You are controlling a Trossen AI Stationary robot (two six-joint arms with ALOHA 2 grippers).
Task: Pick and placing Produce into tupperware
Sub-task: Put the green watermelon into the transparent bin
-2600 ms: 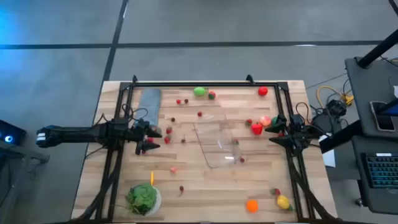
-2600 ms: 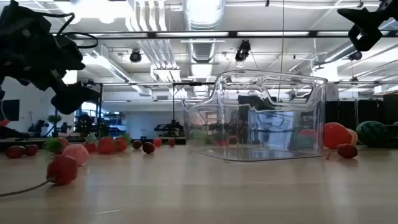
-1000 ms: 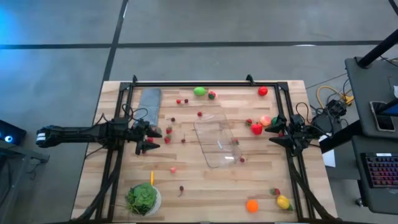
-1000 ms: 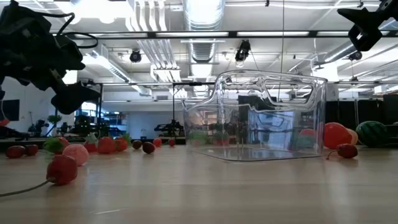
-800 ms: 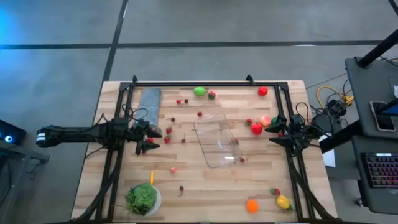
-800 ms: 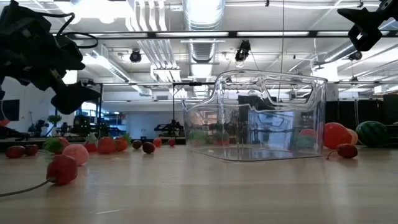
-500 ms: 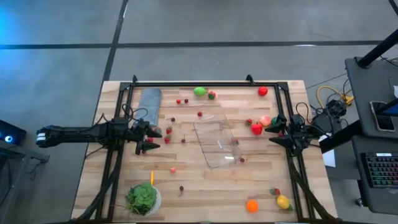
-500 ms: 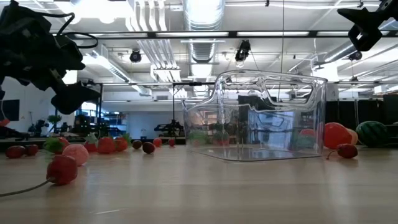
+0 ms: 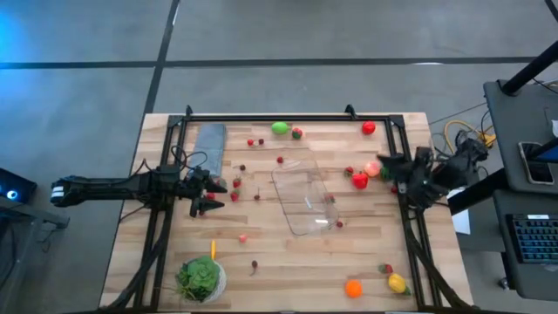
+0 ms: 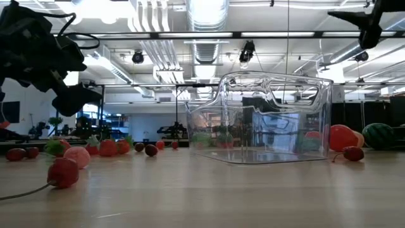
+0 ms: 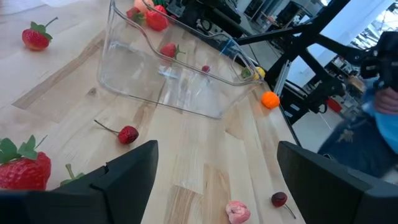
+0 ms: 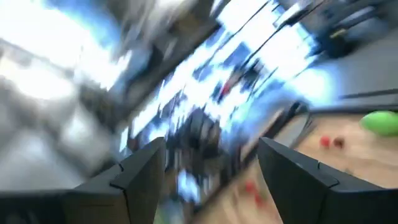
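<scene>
The clear tupperware [image 9: 305, 201] stands on its base at the table's middle, open side up [image 10: 266, 117]. Produce lies scattered on the wood: a green piece [image 9: 280, 128], a red strawberry [image 9: 360, 180], a pink piece [image 9: 372, 169], an orange one [image 9: 353, 287], a yellow one [image 9: 398, 283] and several small red berries [image 9: 236, 183]. My left gripper [image 9: 209, 195] hovers open at the table's left, above berries [image 11: 127, 134]. My right gripper [image 9: 384, 162] hangs open at the right edge, raised above the strawberry and tilted up [image 10: 354, 18].
A grey folded cloth [image 9: 209, 144] lies far left. A leafy green head in a white bowl [image 9: 200, 279] sits near left. A black frame [image 9: 261, 118] rims the table. Bare wood stretches between the tub and the near edge. A person's blue sleeve [image 11: 373, 118] shows beyond the table.
My right gripper has tipped upward and rolled at the wrist, and its fingers have swung toward the far edge; its wrist view is smeared by the motion. The gap between its fingers looks unchanged. The tub and the produce have stayed put.
</scene>
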